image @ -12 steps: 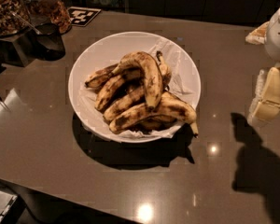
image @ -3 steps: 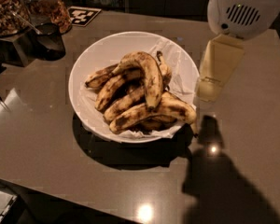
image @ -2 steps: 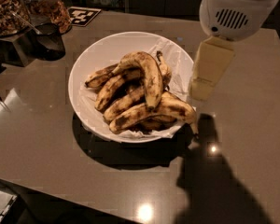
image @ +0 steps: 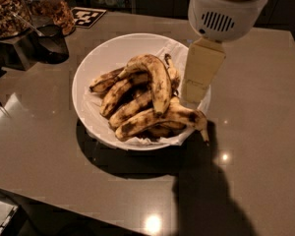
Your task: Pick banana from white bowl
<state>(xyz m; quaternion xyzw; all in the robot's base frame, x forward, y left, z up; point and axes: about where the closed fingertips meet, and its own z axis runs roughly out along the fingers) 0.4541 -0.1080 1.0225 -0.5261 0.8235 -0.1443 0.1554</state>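
The white bowl [image: 96, 68] sits on the grey table, lined with crumpled white paper and filled with several overripe bananas. The banana [image: 155, 77] is the thick, arched one on top of the pile, yellow with brown blotches. A longer banana [image: 160, 118] with a jutting stem lies along the bowl's near right rim. My gripper [image: 194, 93] hangs from a white round wrist over the bowl's right side, just right of the banana and above the rim. It holds nothing that I can see.
Jars of nuts [image: 5, 6] and a dark scoop holder [image: 51, 41] stand at the back left. A black-and-white marker tag [image: 88, 16] lies behind the bowl. The table's front edge [image: 88, 205] runs along the bottom left.
The gripper came in from the far right edge and has moved left over the bowl's right rim. The bananas and bowl have not moved.
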